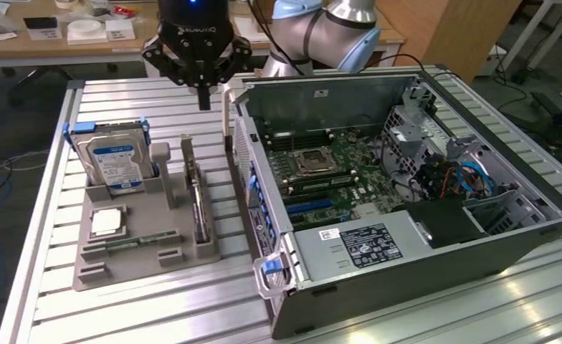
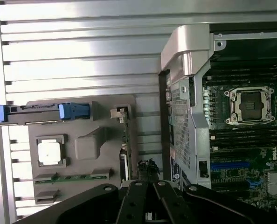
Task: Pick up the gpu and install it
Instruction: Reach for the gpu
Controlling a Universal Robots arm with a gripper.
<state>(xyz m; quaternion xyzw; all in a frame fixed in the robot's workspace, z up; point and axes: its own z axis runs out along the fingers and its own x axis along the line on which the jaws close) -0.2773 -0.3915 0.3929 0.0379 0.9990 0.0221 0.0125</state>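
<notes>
Open computer case (image 1: 424, 236): foreground, exterior view's right, motherboard (image 1: 329, 172) exposed. Grey holder tray (image 1: 118, 276): beside it, on the exterior view's left. Your target, the gpu (image 1: 201, 208): stands on edge in the tray slot nearest the case, long axis running from the foreground back toward your gripper (image 1: 204, 100). That gripper hangs high, just past the card's far end, jaws drawn together, gripping nothing.

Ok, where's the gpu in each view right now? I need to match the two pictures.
Exterior view: the gpu stands on edge in the grey tray, along the side nearest the computer case.
Wrist view: the gpu shows edge-on as a thin strip in the tray, between the pale square chip and the case.
Shared landmark: the pale square chip lying flat in the tray.
</notes>
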